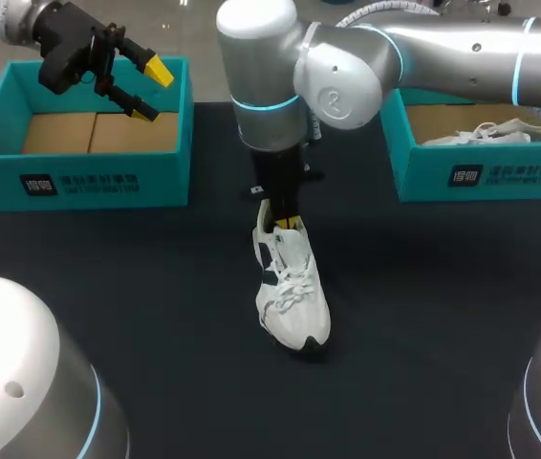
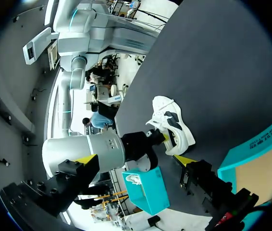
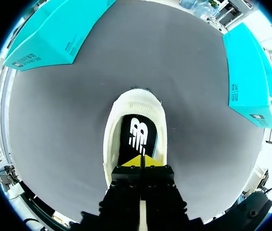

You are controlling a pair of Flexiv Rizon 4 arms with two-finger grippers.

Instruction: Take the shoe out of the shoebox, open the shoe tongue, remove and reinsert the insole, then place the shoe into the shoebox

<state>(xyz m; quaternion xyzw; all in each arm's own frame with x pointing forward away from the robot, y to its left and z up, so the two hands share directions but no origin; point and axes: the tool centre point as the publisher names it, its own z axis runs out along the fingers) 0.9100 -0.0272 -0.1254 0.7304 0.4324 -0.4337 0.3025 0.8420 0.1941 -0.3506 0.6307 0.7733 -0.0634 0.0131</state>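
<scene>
A dark table (image 1: 156, 287) fills my screens, with 2 teal boxes at its far side. The left shoebox (image 1: 79, 182) shows only its bare cardboard floor, and the right shoebox (image 1: 481, 172) holds a second shoe (image 1: 486, 132). The white shoe (image 1: 294, 296) lies out on the cloth between them, upright on its sole, heel toward the boxes. My right gripper (image 1: 288, 223) stands straight down at the heel opening. In its wrist view the 2 yellow tips are pressed together into 1 wedge right at the tongue end of the black insole (image 3: 135, 137). I cannot tell whether a lip of it is caught between them. My left gripper (image 1: 153, 91) hangs over the left shoebox with its fingers spread, holding nothing. I judge this to be the tongue-opening step. To do it well I would keep the tips low at the tongue and spread them to open it. I would bring the left arm down to steady the toe, since an unheld shoe will likely slide or tip.
</scene>
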